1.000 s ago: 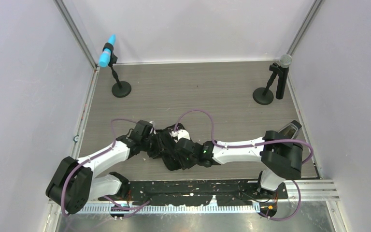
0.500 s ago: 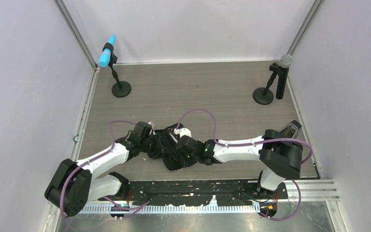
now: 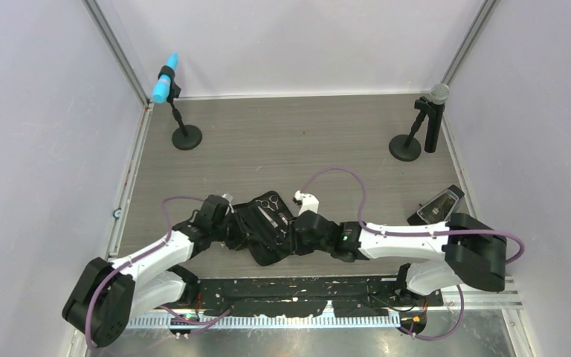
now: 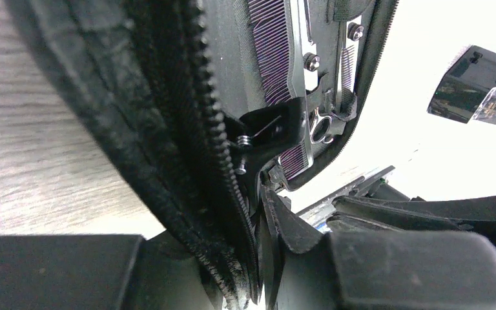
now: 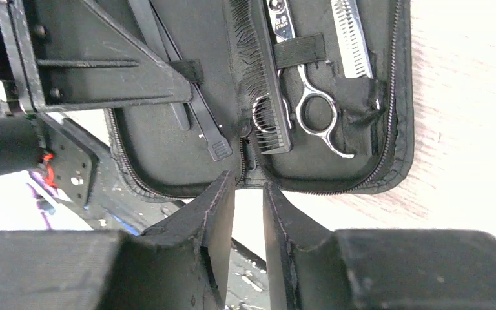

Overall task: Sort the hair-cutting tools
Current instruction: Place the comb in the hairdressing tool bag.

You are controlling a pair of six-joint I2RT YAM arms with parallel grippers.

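Note:
The black zip case (image 3: 266, 236) lies open on the table between both arms. Strapped inside it are silver scissors (image 3: 270, 210) (image 5: 312, 110), a toothed second blade (image 5: 352, 39), a black comb (image 5: 258, 84) and a slim black clip (image 5: 201, 123). My left gripper (image 3: 232, 227) (image 4: 258, 258) is shut on the case's zipper edge (image 4: 187, 161) at its left side. In the left wrist view the scissors (image 4: 307, 61) and a clip (image 4: 272, 126) show in the flat half, beyond the raised edge. My right gripper (image 3: 299, 232) (image 5: 248, 187) sits just off the case's near spine, narrowly open and holding nothing.
A blue-tipped microphone on a stand (image 3: 167, 88) stands at the back left and a grey-headed one (image 3: 434, 104) at the back right. A small dark device (image 3: 437, 205) lies near the right edge. The black base rail (image 3: 305, 286) runs along the front.
My right arm has risen a little, and the open case and the scissors inside now show from above. The left gripper has stayed on the case's edge and shifted slightly.

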